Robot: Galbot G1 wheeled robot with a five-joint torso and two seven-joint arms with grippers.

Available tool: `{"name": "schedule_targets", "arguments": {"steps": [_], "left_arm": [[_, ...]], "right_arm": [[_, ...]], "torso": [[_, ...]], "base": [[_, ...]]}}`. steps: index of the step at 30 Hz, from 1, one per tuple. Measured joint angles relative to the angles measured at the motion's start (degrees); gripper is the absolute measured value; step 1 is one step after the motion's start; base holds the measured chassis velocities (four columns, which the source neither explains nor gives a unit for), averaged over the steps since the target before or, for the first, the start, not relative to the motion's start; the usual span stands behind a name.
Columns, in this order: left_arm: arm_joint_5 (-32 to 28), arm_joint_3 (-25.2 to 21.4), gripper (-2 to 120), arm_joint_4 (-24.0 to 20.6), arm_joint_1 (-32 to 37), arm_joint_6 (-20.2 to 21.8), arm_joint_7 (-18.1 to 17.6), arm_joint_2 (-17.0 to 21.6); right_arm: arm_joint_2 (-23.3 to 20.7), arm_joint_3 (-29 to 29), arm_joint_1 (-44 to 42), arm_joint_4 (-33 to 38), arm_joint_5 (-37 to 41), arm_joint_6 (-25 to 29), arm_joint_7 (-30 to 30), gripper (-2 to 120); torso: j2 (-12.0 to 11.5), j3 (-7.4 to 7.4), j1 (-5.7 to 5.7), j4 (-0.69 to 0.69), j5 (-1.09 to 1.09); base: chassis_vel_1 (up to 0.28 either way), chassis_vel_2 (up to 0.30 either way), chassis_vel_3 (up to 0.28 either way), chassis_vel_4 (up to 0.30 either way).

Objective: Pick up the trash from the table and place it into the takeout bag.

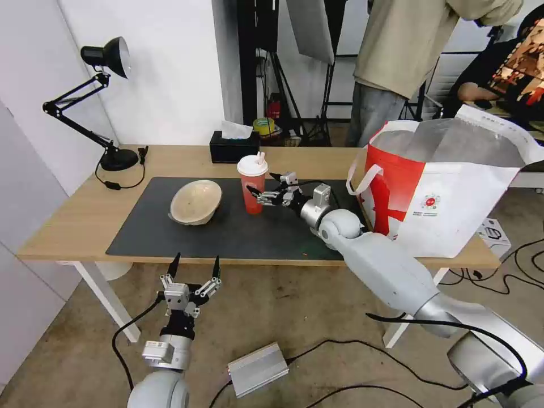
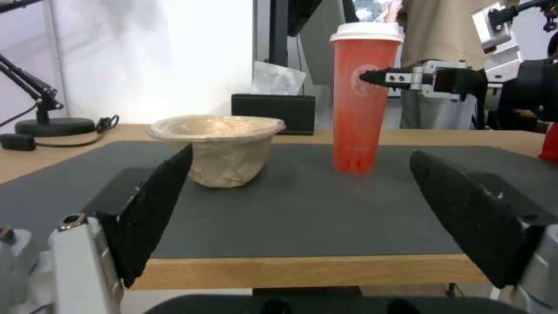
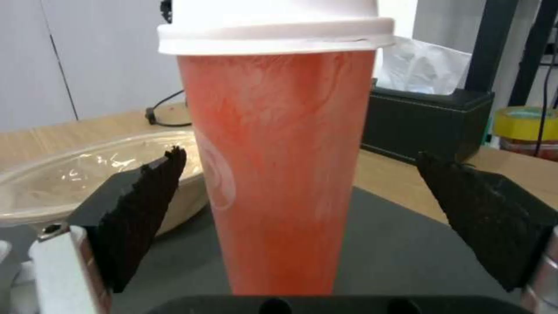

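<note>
Left gripper hangs spread below the table edge at 6 o'clock. Bowl tilts on the mat; cup stands at its 3 o'clock. Right gripper, fingers apart, flanks the cup. Bag stands at 3 o'clock.

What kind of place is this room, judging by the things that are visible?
Probably a studio or lab set up for recording, not a home: light stands stand behind the table, loose cables run across the bare floor, and a desk lamp stands at the table's end.
</note>
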Motion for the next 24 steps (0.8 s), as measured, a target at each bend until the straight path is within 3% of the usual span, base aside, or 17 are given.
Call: {"name": "schedule_targets", "arguments": {"steps": [24], "left_arm": [[0.3, -0.6, 100, 0.1, 0.6, -0.9, 0.0, -0.5]], "right_arm": [[2.0, -0.2, -0.2, -1.8, -1.4, 0.7, -1.1, 100]], "torso": [[0.0, -0.01, 0.00, 0.00, 0.00]], "base": [[0.000, 0.000, 0.000, 0.000]]}}
